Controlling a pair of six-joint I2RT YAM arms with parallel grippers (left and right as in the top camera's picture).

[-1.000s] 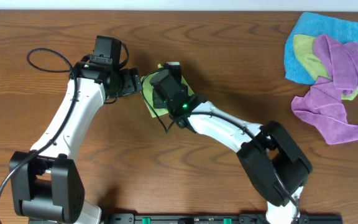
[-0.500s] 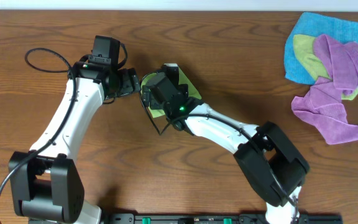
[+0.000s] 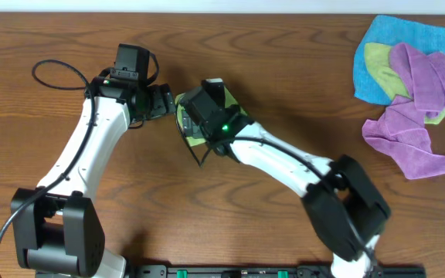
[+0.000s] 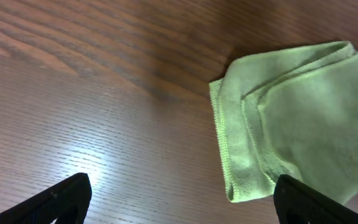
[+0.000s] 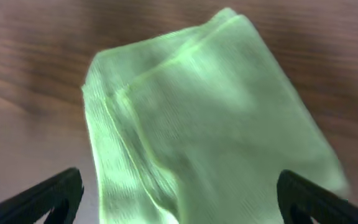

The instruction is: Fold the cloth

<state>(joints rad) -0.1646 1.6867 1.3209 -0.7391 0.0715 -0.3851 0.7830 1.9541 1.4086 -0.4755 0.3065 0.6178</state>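
The cloth [image 5: 210, 118] lies flat on the counter [image 4: 92, 81], folded into a layered packet, straight below the right jaws and centred between their two tips. Its longer side seems to run forward from them, tilted a little, rather than across the gap. The right arm [image 3: 273, 154] is plainly the nearer one, hanging right over it. Those jaws are spread wide and grip nothing (the view is a bit blurred, mind). The left jaws, also gaping and empty, have the cloth ahead and off to their right, near but apart.

Lime-green cloth [image 4: 297, 118], brown wood-grain table [image 4: 92, 81]
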